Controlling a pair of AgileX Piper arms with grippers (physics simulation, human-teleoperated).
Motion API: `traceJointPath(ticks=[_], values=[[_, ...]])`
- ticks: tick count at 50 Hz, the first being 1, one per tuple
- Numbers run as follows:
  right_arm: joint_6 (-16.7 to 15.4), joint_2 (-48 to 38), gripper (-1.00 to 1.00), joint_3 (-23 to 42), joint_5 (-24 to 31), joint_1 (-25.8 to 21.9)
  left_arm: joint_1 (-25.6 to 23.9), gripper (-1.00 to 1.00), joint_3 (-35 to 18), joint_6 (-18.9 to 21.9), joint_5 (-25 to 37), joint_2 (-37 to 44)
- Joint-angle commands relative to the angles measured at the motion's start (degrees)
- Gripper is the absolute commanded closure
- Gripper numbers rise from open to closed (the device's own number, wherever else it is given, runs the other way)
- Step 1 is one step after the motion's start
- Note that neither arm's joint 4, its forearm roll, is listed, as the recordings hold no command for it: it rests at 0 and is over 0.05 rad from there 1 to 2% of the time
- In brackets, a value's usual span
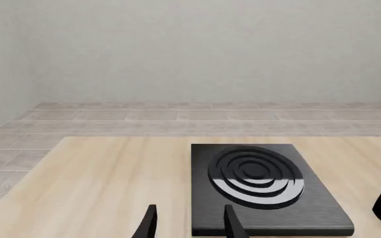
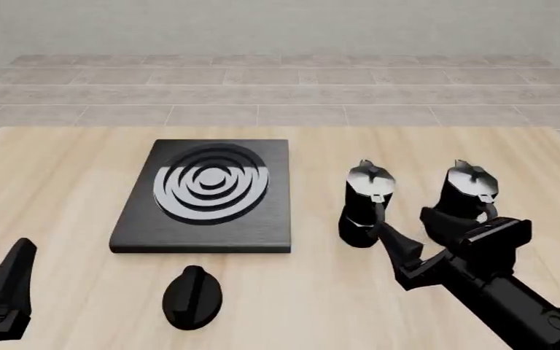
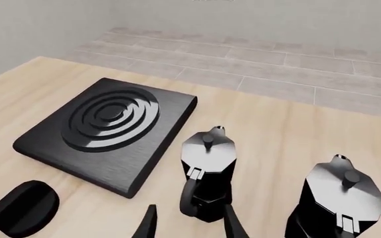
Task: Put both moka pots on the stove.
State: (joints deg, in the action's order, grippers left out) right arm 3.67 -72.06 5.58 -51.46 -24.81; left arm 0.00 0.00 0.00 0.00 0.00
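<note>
- While its two fingers stand apart with nothing between them, the right claw [image 2: 450,244] hangs released low over the bench [image 2: 56,182], at about 5 o'clock in the front view.
- Just ahead of it, toward 12 o'clock, stand the two moka pots, both upright on the bench and off the stove: the nearer moka pot [image 2: 366,204] by the claw's left finger [image 2: 397,248], the farther moka pot [image 2: 465,203] at its 3 o'clock, a little apart.
- In the right wrist view the nearer pot's handle [image 3: 192,191] faces the fingers.
- The stove [image 2: 205,195] lies flat at the pots' 9 o'clock, its burner rings bare.
- A low black knob [image 2: 192,295] sits at the stove's 6 o'clock.
- The left claw [image 1: 189,223] is released too, fingers apart and empty, at about 8 o'clock near the stove's near edge.
</note>
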Motion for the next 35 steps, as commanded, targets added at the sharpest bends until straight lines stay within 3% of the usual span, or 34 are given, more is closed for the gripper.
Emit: traceJointPath(ticks=[1, 7, 22, 35], values=[[-0.59, -2.97, -1.0, 1.12, -2.16, -0.3, 0.0, -1.0, 0.0, 0.0, 0.0, 0.0], [0.53, -5.07, -1.0, 2.25, -2.45, 0.36, 0.0, -1.0, 0.0, 0.0, 0.0, 0.0], [-0.01, -10.62, -1.0, 3.12, -6.56, -0.09, 0.0, -1.0, 0.0, 0.0, 0.0, 0.0], [-0.18, -12.27, -1.0, 5.13, -6.46, -1.02, 0.0, -1.0, 0.0, 0.0, 0.0, 0.0]])
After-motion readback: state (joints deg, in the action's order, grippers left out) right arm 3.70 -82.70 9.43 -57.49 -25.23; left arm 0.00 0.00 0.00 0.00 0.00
